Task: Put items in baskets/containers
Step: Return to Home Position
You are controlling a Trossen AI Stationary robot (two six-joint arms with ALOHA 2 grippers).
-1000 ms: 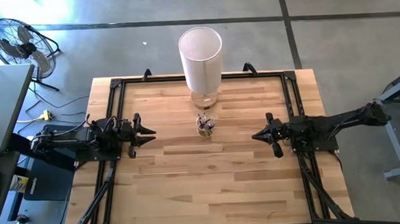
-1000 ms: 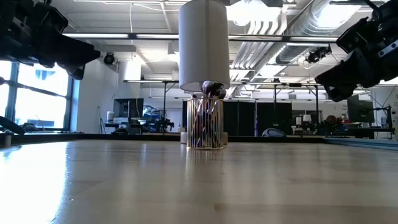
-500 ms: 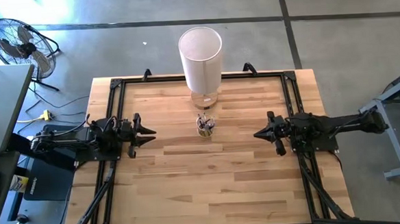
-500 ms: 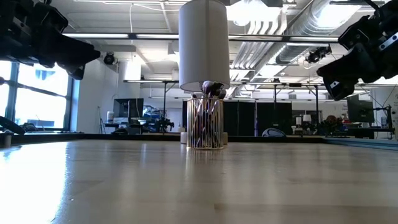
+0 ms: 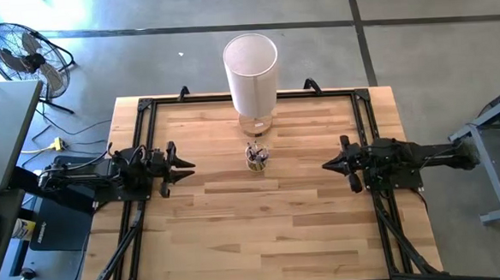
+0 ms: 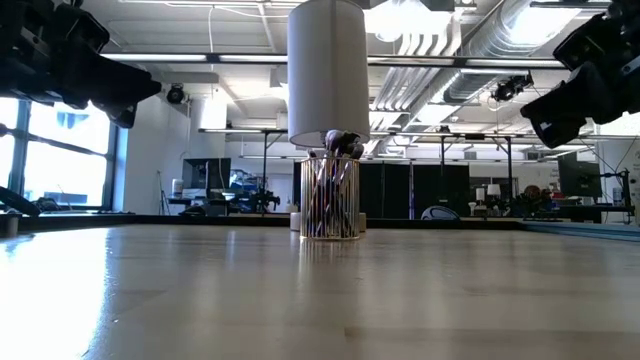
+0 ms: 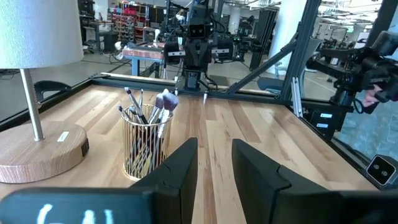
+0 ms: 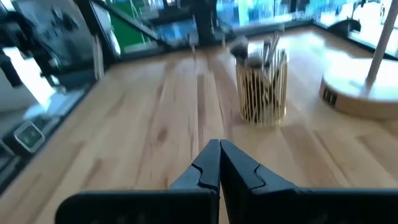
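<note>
wire brush holder (image 7: 147,149) is reading as glossy gold metal; beside it, lamp base (image 7: 37,152) is looking like raw wood, lamp shade (image 7: 37,28) matt white; table (image 5: 237,218) is showing satin wood planks.

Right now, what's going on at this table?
Nothing is being handled. The makeup brushes stand bristles-up in the gold wire cup in the middle of the table, in front of the white lamp. The left gripper hangs at the table's left side, fingers apart and empty. The right gripper hangs at the right side, fingers closed on nothing.

A white-shaded lamp (image 5: 251,71) stands on the wooden table (image 5: 237,226); floor fan (image 5: 24,51) well apart.
</note>
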